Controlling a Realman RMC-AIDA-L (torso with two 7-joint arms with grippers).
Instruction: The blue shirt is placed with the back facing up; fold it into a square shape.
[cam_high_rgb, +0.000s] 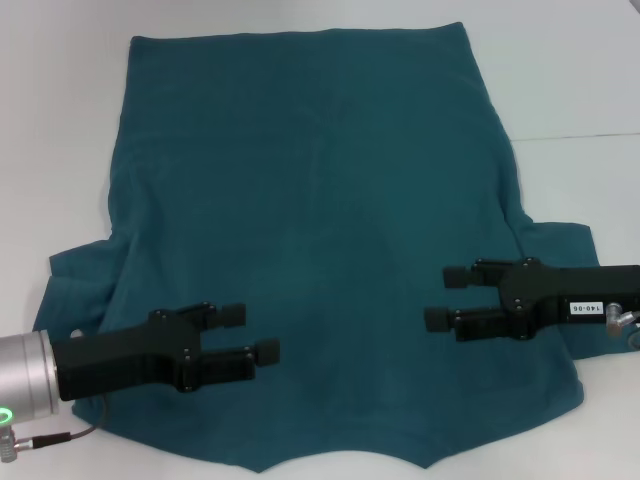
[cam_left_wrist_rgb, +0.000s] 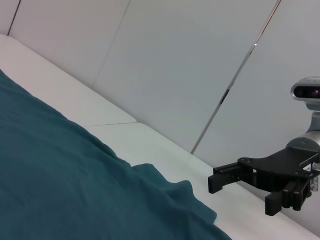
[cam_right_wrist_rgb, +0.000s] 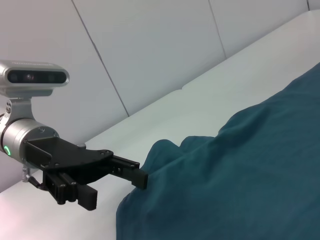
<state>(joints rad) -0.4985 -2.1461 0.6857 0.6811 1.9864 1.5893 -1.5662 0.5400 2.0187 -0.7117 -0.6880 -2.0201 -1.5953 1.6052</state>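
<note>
- Across the white table (cam_high_rgb: 70, 130), the large plain dark teal-blue knit shirt (cam_high_rgb: 320, 230) lies spread flat, hem at the far end and collar end nearest the robot.
- One short sleeve (cam_high_rgb: 80, 285) shows on the robot's left, the other (cam_high_rgb: 560, 240) on its right (both rumpled).
- Left black gripper (cam_high_rgb: 258, 333) hovers over the shirt's near left part; its two fingers stand apart, with nothing between them.
- Right black gripper (cam_high_rgb: 445, 298) hovers over the near right part, pointing toward the left one; its fingers are likewise spread and grip nothing.
- Grey wall panels (cam_left_wrist_rgb: 190, 65) stand behind the table.
</note>
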